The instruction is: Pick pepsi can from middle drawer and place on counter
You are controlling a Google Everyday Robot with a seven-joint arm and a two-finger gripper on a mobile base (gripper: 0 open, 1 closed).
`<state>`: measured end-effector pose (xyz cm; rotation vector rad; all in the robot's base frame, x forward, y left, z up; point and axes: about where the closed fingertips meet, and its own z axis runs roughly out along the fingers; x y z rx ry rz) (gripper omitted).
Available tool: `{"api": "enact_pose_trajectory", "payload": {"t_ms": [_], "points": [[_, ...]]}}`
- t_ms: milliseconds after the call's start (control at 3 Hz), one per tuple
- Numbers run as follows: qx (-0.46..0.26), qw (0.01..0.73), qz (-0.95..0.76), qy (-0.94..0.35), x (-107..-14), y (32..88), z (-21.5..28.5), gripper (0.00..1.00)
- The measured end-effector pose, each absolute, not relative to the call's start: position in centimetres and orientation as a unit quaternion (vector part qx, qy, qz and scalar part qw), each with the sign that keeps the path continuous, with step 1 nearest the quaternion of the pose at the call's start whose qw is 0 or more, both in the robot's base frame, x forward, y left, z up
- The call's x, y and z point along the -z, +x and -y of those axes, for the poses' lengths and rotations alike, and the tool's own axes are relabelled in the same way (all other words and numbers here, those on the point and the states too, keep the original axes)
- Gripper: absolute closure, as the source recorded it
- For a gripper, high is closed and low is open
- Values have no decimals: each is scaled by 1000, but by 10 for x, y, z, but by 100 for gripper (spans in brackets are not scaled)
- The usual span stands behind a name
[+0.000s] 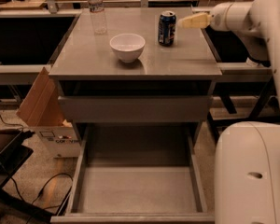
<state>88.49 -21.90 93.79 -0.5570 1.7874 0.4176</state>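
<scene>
Blue and silver, the pepsi can point(167, 28) stood upright on the counter point(177, 59), near a white bowl point(127, 46). Just right of it hung the gripper point(183, 22) — not touching, holding nothing — open or closed, I could not tell. Below, the middle drawer point(137, 190) sat pulled out.

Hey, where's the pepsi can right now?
In the camera view the pepsi can stands upright on the counter, toward its back right, right of the white bowl, with the gripper just to its right.
</scene>
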Motion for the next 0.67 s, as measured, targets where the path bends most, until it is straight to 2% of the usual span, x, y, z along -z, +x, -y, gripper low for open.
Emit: {"api": "enact_pose_trajectory", "payload": {"t_ms": [333, 667], "points": [[-138, 599, -742, -269, -1017, 836, 254, 0], [-64, 623, -734, -262, -1083, 809, 269, 0]]}}
